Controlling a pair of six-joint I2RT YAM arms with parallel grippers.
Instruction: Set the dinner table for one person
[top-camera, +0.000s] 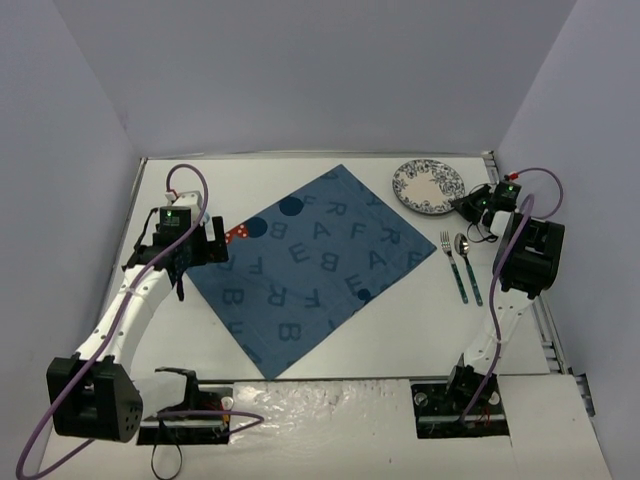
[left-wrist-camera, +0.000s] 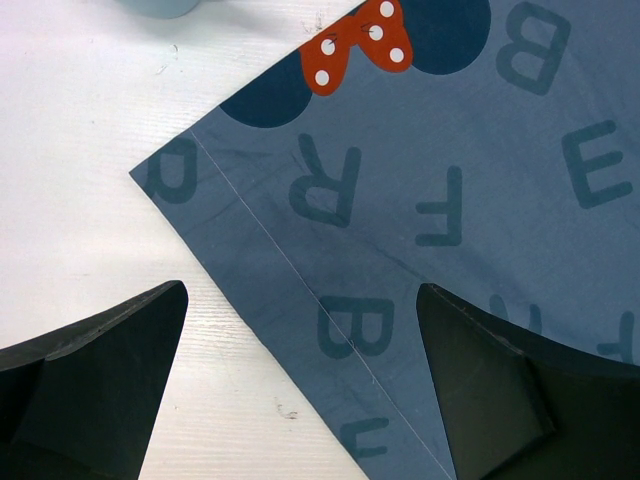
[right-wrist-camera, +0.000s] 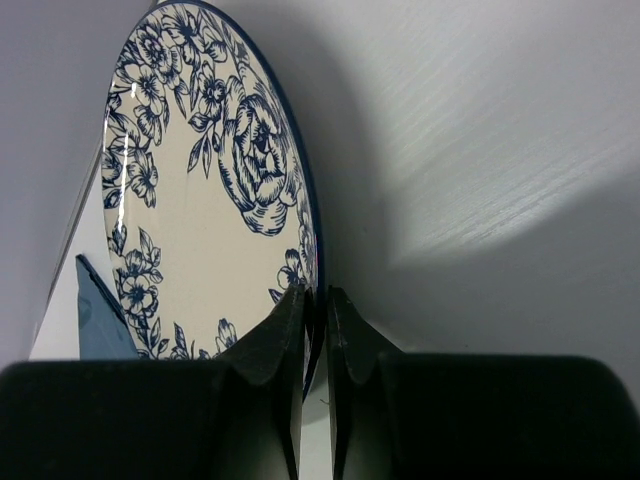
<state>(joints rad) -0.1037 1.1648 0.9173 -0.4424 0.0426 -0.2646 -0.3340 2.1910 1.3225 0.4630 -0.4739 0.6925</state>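
Note:
On the white dinner table (top-camera: 400, 330) a blue placemat (top-camera: 315, 265) printed with letters and dots lies turned like a diamond. A white plate with blue flowers (top-camera: 428, 186) sits at the back right. My right gripper (top-camera: 468, 207) is shut on the plate's near rim (right-wrist-camera: 312, 300), one finger on each face. A fork (top-camera: 452, 262) and a spoon (top-camera: 468, 265) with teal handles lie right of the mat. My left gripper (top-camera: 205, 250) is open and empty above the mat's left corner (left-wrist-camera: 165, 175). No person is in view.
A red bow with white dots (left-wrist-camera: 358, 45) is printed near the mat's left corner. Grey walls close in the table on three sides. The arm bases stand at the near edge (top-camera: 330, 400). A pale blue-grey object (left-wrist-camera: 160, 6) shows at the top edge of the left wrist view.

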